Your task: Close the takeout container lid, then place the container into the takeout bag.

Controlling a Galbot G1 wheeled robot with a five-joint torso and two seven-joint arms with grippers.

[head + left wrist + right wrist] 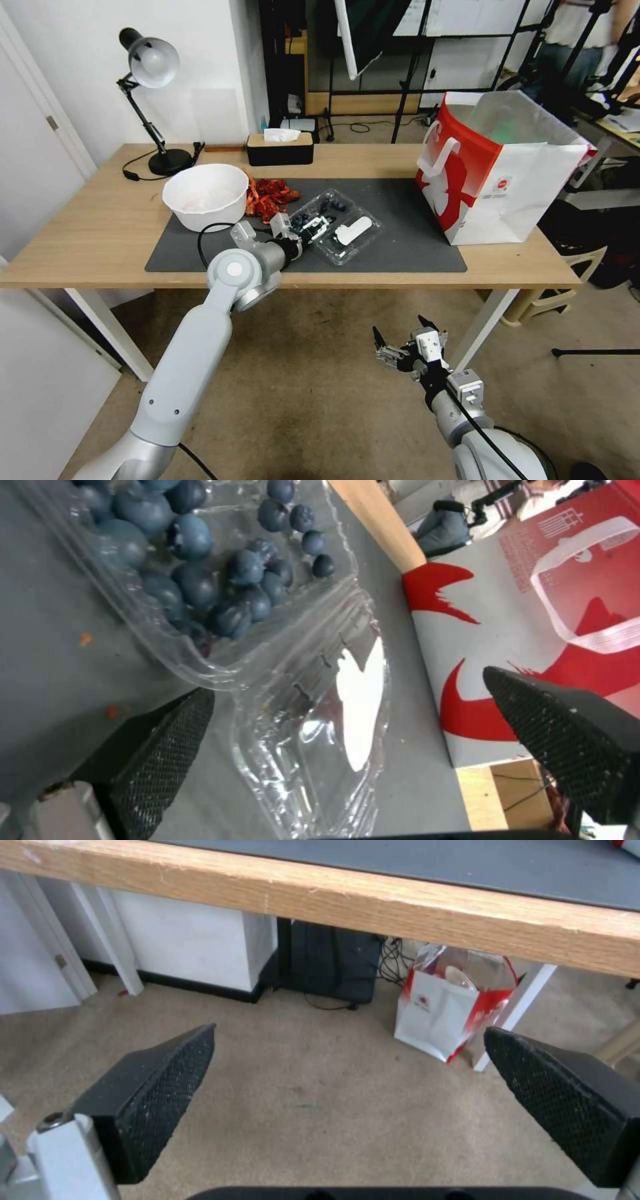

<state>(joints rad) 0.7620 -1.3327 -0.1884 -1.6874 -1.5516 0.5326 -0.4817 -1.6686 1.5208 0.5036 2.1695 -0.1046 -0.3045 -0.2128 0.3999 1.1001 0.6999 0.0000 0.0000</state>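
Wood table (pixel 100 233), grey mat (pixel 400 247) — container (pixel 323 210) lies open mid-mat, lid (pixel 352 235) flat beside tray, bag (pixel 497 173) well right. Left gripper (pixel 300 230) spread wide at container's near edge, holding nothing. Right gripper (pixel 408 347) open, parked below table. Thin clear plastic — likely light, flexy, slick; berries loose. Lift lid by outer rim.

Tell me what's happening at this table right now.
The left pincer, open, is at the blueberry box, which lies on the grey mat with its lid flat open. The paper bag stands open on the table's right. The right pincer hangs open below the table edge.
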